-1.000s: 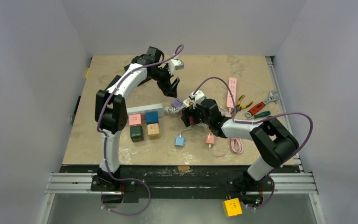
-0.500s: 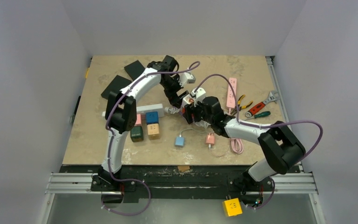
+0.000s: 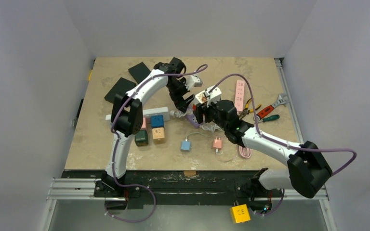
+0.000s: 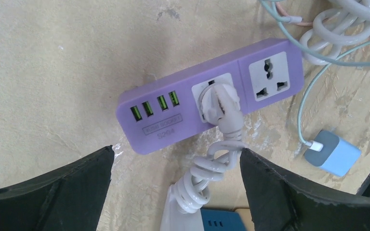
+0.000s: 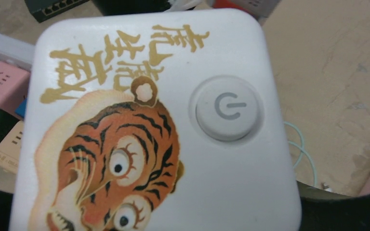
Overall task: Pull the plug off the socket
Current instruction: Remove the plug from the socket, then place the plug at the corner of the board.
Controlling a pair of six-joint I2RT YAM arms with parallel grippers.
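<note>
Since a second earlier, the left gripper had swung over the purple power strip at the middle of the tabletop, jaws wide apart, white plug seated in it. The right gripper flanked a tiger-print box, grip unclear.

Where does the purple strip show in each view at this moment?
Top external: strip at table centre.
Left wrist: strip at centre, plug in it.
Right wrist: not in it; a white box fills it.
Landmark: blue charger, near the strip in top external and left wrist.
</note>
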